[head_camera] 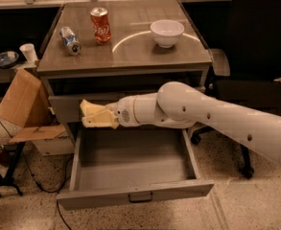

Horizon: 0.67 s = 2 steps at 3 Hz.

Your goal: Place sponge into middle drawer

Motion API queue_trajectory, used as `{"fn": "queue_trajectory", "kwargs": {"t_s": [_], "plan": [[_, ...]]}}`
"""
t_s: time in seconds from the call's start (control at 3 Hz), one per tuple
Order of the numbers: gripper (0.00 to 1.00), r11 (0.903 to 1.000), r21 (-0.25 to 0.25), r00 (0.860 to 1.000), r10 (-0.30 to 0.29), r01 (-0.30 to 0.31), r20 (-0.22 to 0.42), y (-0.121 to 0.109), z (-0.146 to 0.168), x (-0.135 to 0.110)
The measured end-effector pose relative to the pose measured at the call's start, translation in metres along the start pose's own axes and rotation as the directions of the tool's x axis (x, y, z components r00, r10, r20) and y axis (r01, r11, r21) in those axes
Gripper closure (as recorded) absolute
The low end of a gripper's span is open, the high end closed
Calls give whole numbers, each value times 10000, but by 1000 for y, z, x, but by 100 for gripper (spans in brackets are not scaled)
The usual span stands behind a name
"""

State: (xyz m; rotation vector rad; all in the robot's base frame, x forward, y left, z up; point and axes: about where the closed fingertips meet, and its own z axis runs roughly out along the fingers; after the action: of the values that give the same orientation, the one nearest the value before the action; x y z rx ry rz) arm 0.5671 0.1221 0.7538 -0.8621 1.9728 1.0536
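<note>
Speckled terrazzo floor surrounds a brown-topped cabinet at centre; a black office chair stands at 3 o'clock, an open cardboard box at 9 o'clock. The gripper hangs before the cabinet's front, slightly toward 9 o'clock.

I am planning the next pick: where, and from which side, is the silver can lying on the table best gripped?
Probably across its round middle, from above: the silver can lies on its side, and the upright red can stands close beside it. The gripper holds the sponge above the open middle drawer, near its left rear corner.
</note>
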Motion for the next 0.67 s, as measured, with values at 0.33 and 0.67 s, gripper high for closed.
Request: {"fn": "queue_trajectory", "kwargs": {"t_s": [0.33, 0.67], "plan": [[100, 9957, 543, 9968, 767, -753, -236, -30, -19, 36], [100, 9834, 1048, 9859, 1553, -1483, -625, -59, -31, 71]]}}
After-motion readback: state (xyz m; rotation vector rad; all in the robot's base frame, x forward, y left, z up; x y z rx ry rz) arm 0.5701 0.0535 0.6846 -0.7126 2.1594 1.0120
